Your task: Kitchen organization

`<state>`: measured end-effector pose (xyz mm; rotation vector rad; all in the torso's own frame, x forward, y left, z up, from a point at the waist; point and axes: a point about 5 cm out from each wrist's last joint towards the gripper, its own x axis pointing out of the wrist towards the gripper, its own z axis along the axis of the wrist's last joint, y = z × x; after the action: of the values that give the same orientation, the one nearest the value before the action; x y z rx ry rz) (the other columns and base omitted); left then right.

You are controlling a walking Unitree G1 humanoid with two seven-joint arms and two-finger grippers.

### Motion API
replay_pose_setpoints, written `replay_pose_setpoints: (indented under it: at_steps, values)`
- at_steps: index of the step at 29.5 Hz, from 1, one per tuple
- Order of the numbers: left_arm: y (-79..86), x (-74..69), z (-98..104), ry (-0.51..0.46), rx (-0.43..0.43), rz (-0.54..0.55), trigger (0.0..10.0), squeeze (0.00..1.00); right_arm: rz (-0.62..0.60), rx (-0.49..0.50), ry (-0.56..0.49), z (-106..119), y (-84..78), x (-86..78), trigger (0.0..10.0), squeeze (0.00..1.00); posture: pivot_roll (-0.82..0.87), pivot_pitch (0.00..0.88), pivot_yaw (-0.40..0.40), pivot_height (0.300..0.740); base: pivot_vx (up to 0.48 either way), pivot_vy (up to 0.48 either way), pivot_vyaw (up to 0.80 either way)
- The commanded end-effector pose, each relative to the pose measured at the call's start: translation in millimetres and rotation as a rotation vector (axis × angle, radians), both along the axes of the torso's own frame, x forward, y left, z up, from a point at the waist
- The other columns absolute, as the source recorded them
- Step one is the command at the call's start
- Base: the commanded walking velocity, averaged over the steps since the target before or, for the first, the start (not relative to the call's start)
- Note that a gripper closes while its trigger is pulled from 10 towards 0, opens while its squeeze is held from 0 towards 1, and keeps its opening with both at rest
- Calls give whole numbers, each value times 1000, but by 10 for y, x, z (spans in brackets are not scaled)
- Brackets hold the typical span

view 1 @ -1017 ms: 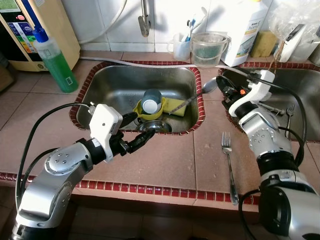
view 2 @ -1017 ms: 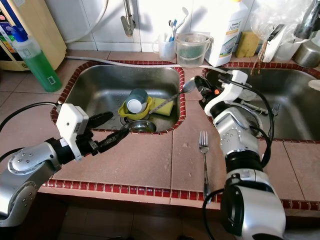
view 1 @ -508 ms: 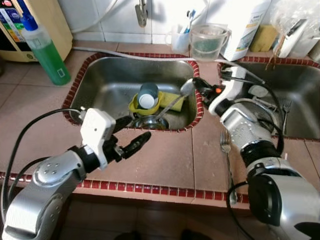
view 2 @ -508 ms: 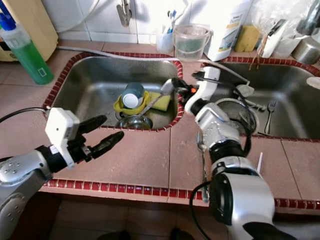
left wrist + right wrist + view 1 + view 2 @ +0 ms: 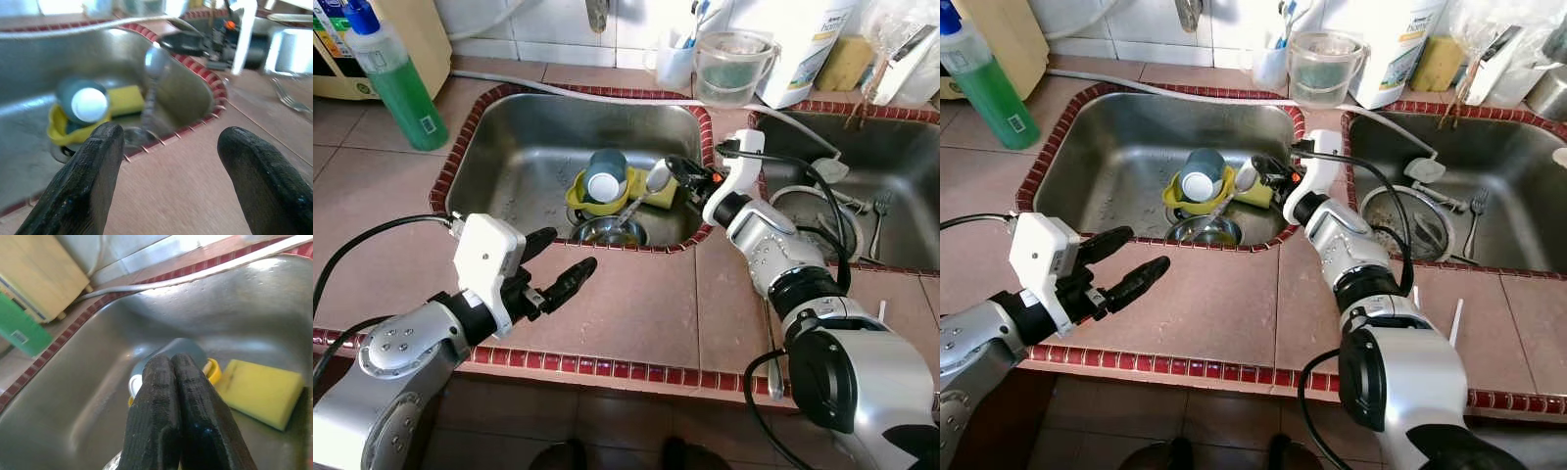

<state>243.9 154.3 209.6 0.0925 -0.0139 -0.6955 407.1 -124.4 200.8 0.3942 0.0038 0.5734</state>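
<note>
Left eye view: shiny steel spoon.

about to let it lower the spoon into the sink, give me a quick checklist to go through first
1. Right gripper shut on the spoon: ok, fingers closed at the bowl end, handle hanging down toward the drain.
2. Spoon over the left sink, not the counter: ok.
3. Landing spot free: not ok, the teal cup in the yellow bowl, the yellow sponge and a steel bowl crowd the area under the handle.
4. Left gripper out of the way: ok, open over the counter in front of the sink.
5. Fork on the counter undisturbed: ok.
6. Grip firmness on the spoon: cannot tell.
</note>
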Motion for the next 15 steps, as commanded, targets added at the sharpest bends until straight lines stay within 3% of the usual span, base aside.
replay_pose_setpoints:
  at_steps: [1,6,7,8,9,15]
  values:
    - [10,12,59,-18,-2,17,10000,0,-25,27,13,-30,-63,-2,10000,0,105,286,20,740,0,0,0]
    - [-48,42,97,-27,0,-24,10000,0,-52,50,23,-74,-135,-12,10000,27,90,285,41,740,0,0,0]
    - [-60,44,94,-21,-2,-35,10000,0,-54,53,24,-80,-144,-14,10000,800,85,284,46,740,0,0,0]
    - [-69,46,93,-17,-3,-42,10000,0,-55,55,25,-84,-149,-16,10000,800,85,284,46,740,0,0,0]
    - [-77,43,89,-12,-1,-53,10000,0,-55,57,25,-87,-150,-17,10000,1000,82,285,50,740,0,0,0]
    - [-106,6,50,11,20,-100,10000,0,-59,65,29,-100,-161,-21,10000,1000,79,289,62,740,0,0,0]
